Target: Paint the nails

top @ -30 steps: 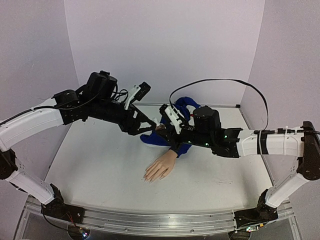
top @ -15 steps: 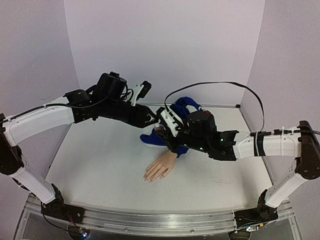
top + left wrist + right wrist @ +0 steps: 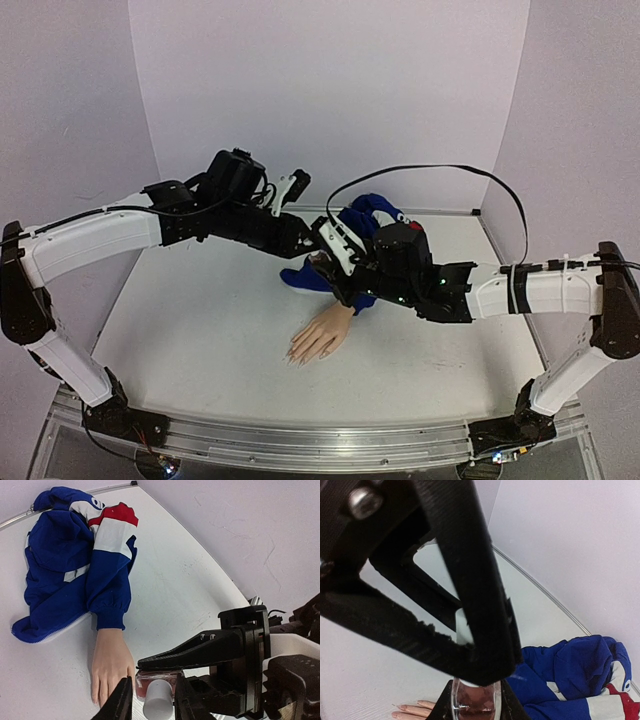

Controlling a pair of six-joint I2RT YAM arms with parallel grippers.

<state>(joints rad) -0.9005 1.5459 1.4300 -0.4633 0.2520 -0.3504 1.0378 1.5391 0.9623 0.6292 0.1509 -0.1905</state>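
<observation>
The nails (image 3: 297, 356) were at the fingertips of a beige dummy hand (image 3: 322, 335) lying palm down on the table (image 3: 200, 330). The hand's long axis ran from a wrist tucked into the cuff of a blue jacket (image 3: 305, 278) out to the fingers, which pointed toward the arms' bases and a little to the left. Both grippers met in the air beyond the wrist end of the hand, over the jacket, so the nails were at the far end of the hand from them, lower down and toward the bases. The right gripper (image 3: 326, 264) was slightly the nearer of the two to the hand. It was clamped on a small pinkish bottle (image 3: 152, 681), holding it by the glass body above the hand's wrist end. The left gripper (image 3: 152, 692) came at the bottle from the side away from the hand, its jaws drawn in close on either side of the white cap (image 3: 157, 703). One jaw seemed to touch the cap while a sliver of gap showed at the other, so whether it was gripping the cap could not be told. No nail looked painted from the top view, though they were too small there to be sure. The cap probably had to come off first. After that, whichever arm carried it would have to go down the length of the hand, from wrist to fingertips, to reach the nails.
</observation>
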